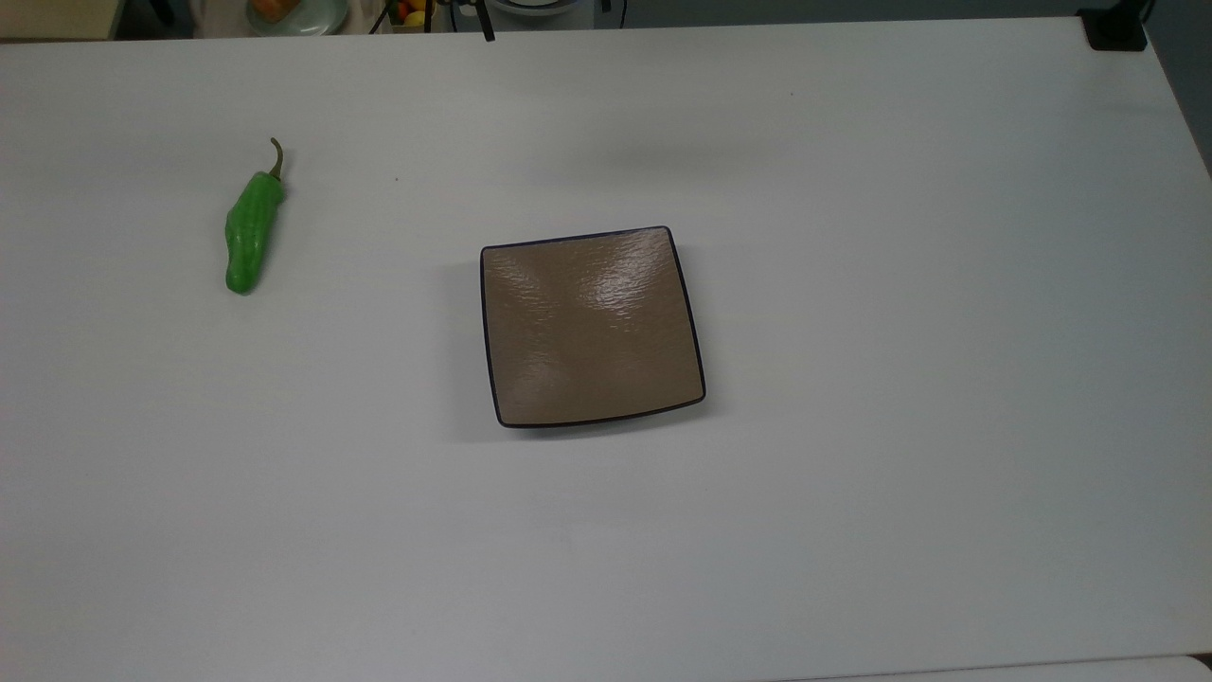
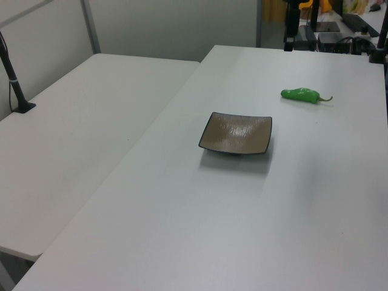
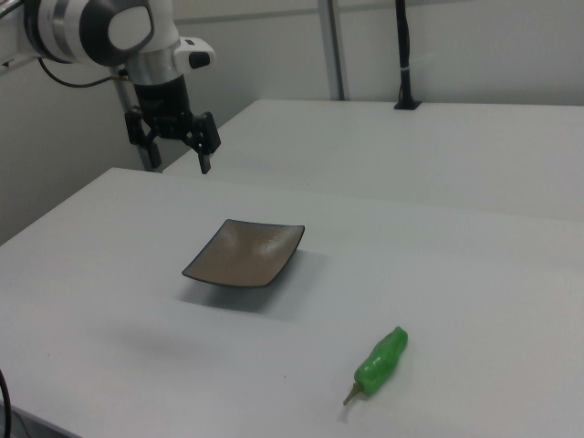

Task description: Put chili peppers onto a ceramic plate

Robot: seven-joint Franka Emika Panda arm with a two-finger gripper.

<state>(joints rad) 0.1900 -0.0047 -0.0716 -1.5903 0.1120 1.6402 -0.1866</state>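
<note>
Your gripper [image 3: 176, 148] hung in the air above the far edge of the table [image 1: 852, 284], at the right view's upper left, well apart from both task objects. Its fingers [image 3: 204, 156] pointed downward and stood apart, with nothing between them, as far as the right view allowed you to judge.

The chili pepper [image 1: 252, 234] lay flat on the table at the top view's left, its thin curved stem toward the top view's upper edge. In the left view the same pepper [image 2: 300, 94] lay beyond the plate, stem toward the left view's right; in the right view it [image 3: 381, 363] lay near the lower edge.

The ceramic plate [image 1: 592, 327], square and tan-brown with a dark rim, sat near the table's centre with nothing on it. Pepper and plate were well apart. A second white table [image 2: 79, 121] adjoined at the left view's left.
</note>
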